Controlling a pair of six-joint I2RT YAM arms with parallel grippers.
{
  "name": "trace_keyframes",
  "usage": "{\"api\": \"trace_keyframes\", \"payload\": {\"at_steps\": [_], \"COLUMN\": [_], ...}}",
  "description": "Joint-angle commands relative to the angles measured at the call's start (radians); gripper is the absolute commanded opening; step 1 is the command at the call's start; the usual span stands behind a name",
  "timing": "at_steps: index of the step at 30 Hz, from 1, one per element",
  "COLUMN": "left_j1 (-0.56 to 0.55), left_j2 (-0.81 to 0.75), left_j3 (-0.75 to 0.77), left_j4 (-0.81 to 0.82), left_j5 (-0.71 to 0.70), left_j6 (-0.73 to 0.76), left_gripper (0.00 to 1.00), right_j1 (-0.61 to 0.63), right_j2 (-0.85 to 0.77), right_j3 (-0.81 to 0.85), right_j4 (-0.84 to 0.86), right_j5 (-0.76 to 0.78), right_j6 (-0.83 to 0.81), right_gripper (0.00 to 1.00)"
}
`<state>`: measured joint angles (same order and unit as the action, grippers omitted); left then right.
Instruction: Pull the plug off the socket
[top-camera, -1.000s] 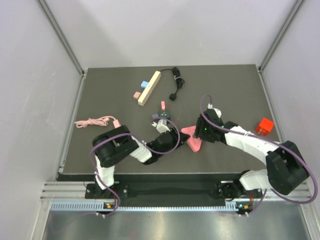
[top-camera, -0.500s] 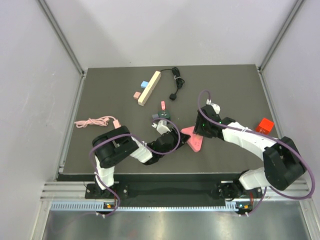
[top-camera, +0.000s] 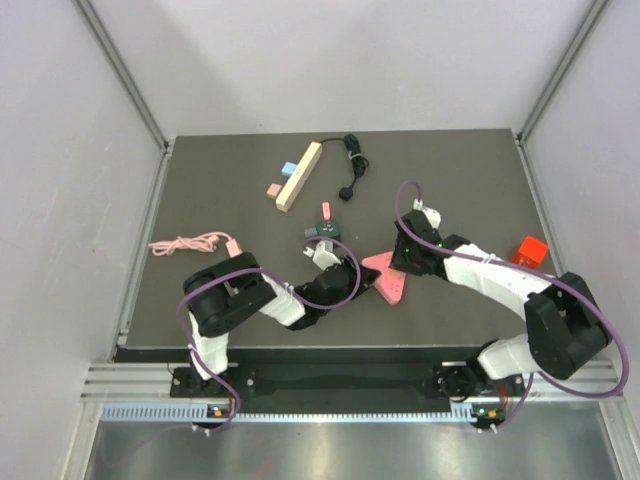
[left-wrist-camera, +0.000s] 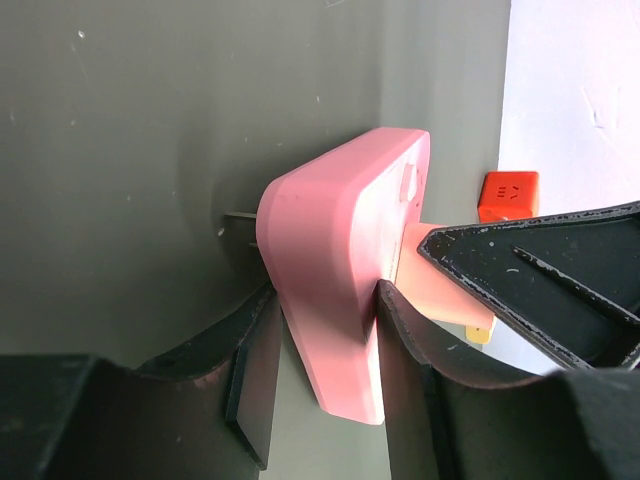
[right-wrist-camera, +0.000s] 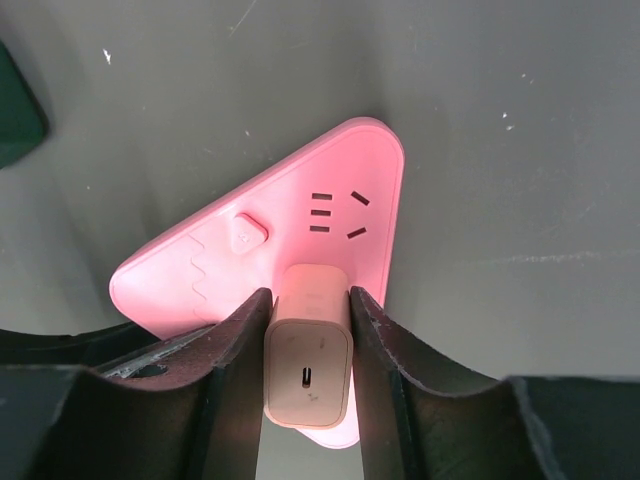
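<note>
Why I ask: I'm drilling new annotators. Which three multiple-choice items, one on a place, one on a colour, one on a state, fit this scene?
1. Where is the orange cube?
A) at the far left corner
B) in a gripper
C) near the table's right edge

2. What colour is the socket?
A) white
B) pink
C) green

3. How is the right gripper?
A) shut on the plug
B) open above it
C) out of view

Answers:
1. C, the top view shows it by that edge.
2. B, both wrist views show pink.
3. A, its fingers press the plug's sides.
</note>
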<state>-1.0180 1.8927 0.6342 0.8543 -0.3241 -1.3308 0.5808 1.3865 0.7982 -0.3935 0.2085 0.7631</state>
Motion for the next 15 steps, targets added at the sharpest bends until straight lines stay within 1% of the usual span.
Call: {"api": "trace_keyframes", "payload": {"at_steps": [1,3,4,7,10,15], "left_j1": [0.001,0.002,0.002,0.001,0.002,0.001], "left_j2": [0.008,0.006,0.006,0.008,0.017,0.026], "left_j3": [-0.011,-0.008,-0.007,0.024,0.067,0.114], "left_j4": [-0.208,-0.221,-0.236,-0.328,-0.412,-0.488], "left_j5": [-0.053,-0.058,-0.061,-0.078,-0.082,-0.089], "left_j6": [0.054,0.047,0.041,0.006,-0.008,-0.016], "left_gripper": [0.0,0.0,0.0,0.0,0.0,0.0], "right_j1": [0.017,0.017,0.017,0.017,0.019,0.017], "right_j2": [-0.011,-0.006,-0.006,-0.027,-0.058,-0.104], "right_j3": [-0.007,0.002,0.006,0.015,0.024,0.05], "right_j4": [0.039,0.035,0.028,0.025,0.013,-0.013], "right_j5": [-0.018,-0.023,-0.026,-0.015,0.003,0.005], "right_j6": [0.013,0.005,0.004,-0.005,-0.015,-0.036], "right_gripper": [0.29,0.22,0.12,0.01,0.0,0.0]}}
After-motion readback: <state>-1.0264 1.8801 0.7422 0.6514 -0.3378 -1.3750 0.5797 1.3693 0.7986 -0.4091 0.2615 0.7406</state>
